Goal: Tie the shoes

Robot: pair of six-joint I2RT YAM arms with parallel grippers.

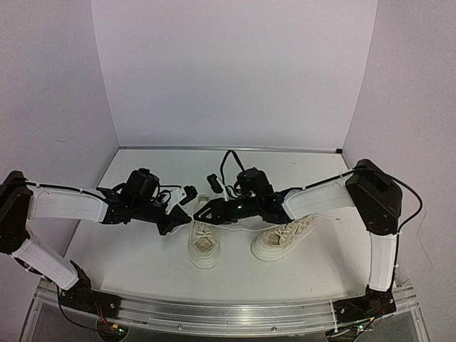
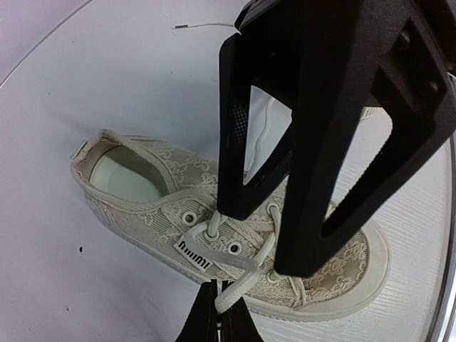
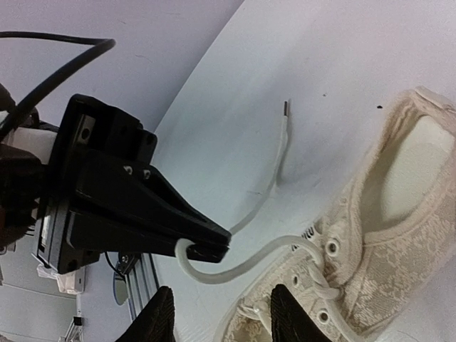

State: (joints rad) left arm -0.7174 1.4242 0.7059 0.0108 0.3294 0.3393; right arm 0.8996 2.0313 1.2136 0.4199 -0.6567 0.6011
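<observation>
Two cream canvas shoes stand near the table's front, the left shoe (image 1: 204, 246) and the right shoe (image 1: 285, 239). My left gripper (image 1: 184, 219) is shut on a white lace (image 2: 242, 281) of the left shoe (image 2: 142, 192), just off the shoe's side. In the right wrist view that lace (image 3: 249, 260) curves from the top eyelets to the left gripper (image 3: 212, 242). My right gripper (image 3: 222, 306) is open and empty, fingers spread above the laced front of the left shoe (image 3: 399, 214). It also shows in the left wrist view (image 2: 267, 235) and the top view (image 1: 201, 212).
The shoe's other lace end (image 3: 283, 132) trails loose on the white table. A long lace (image 1: 249, 229) runs across between the two shoes. Small black cameras are mounted on the arms behind the grippers. Walls enclose the table at the back and sides.
</observation>
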